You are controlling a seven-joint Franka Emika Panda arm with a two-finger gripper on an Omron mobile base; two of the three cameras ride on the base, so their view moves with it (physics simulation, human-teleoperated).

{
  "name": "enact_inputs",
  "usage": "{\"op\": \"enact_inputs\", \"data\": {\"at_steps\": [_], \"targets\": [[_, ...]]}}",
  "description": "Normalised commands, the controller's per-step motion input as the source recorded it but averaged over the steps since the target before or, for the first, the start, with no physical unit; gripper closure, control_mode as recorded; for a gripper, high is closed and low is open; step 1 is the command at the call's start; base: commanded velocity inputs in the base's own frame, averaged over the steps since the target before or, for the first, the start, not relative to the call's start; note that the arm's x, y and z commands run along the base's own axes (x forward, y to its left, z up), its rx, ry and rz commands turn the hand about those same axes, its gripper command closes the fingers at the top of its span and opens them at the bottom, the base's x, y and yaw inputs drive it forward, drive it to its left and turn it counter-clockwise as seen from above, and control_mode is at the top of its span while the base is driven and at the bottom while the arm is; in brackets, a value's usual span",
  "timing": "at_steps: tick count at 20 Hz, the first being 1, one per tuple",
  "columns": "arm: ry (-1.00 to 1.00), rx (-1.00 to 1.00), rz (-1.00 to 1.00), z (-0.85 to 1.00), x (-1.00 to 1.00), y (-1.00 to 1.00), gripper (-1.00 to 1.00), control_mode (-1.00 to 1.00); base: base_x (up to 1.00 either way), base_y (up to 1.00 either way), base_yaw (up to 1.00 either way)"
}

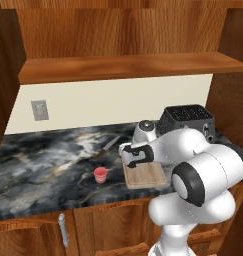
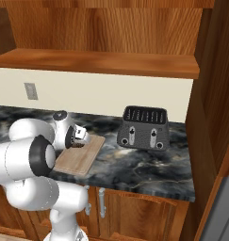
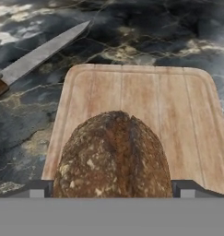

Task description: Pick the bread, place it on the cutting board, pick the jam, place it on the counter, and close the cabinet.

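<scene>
The bread [image 3: 114,156], a dark brown speckled lump, sits between my finger tips, and my gripper [image 3: 113,189] is shut on it just above the far part of the cutting board [image 3: 178,120]. In the left base view my gripper [image 1: 132,162] hangs over the board's [image 1: 150,176] left part. From the right base view my gripper [image 2: 80,134] is seen above the board [image 2: 83,157]. The jam [image 1: 100,175], a small pink jar, stands on the counter [image 1: 43,165] left of the board. The cabinet [image 1: 128,67] above is open and its inner shelf is bare.
A knife [image 3: 39,55] lies on the counter just beyond the board's left corner, also seen as a knife [image 1: 107,147] behind the jam. A black toaster [image 2: 143,128] stands at the back right. A wall outlet [image 1: 39,110] is on the backsplash.
</scene>
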Motion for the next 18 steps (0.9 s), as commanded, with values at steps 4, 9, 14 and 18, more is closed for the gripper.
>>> {"op": "enact_inputs", "data": {"at_steps": [4,9,14,18], "targets": [[0.0,0.0,0.0,0.0,0.0,0.0,-1.0,-1.0,0.0,0.0,0.0],[0.0,0.0,0.0,0.0,0.0,0.0,-1.0,-1.0,0.0,0.0,0.0],[-0.03,0.0,0.0,0.08,0.0,-0.01,-1.0,-1.0,0.0,0.0,0.0],[-0.05,0.0,0.0,0.09,0.0,-0.02,-1.0,-1.0,0.0,0.0,0.0]]}}
